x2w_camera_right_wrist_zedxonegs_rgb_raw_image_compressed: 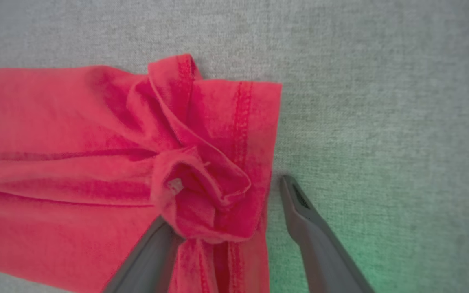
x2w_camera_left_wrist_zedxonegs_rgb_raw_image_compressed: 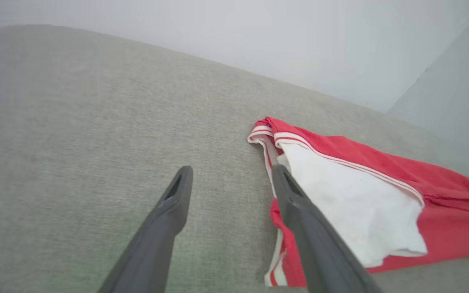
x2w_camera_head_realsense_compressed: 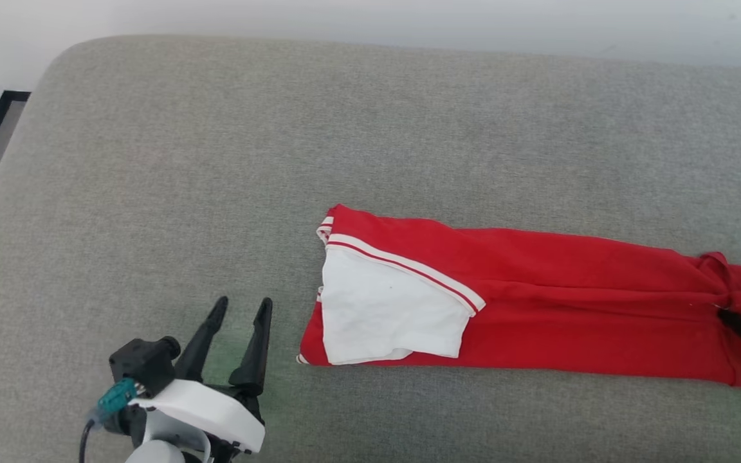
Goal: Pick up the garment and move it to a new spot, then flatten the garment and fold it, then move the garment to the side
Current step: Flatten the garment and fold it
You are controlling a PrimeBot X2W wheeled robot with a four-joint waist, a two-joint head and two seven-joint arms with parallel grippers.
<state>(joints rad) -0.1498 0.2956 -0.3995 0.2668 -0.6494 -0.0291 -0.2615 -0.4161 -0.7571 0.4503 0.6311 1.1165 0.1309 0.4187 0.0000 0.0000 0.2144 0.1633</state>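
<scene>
Where garment point(x2w_camera_head_realsense_compressed: 538, 302) hem bunches, right gripper point(x2w_camera_right_wrist_zedxonegs_rgb_raw_image_compressed: 228, 203) straddles it, spread.

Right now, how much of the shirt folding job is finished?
Looks done: the garment lies flat on the grey cushion, folded into a long strip with a white sleeve on top. In hand: the right gripper, open, straddles its bunched hem; the left gripper hovers open beside the sleeve end. Left: probably more folding, then moving it aside.
</scene>
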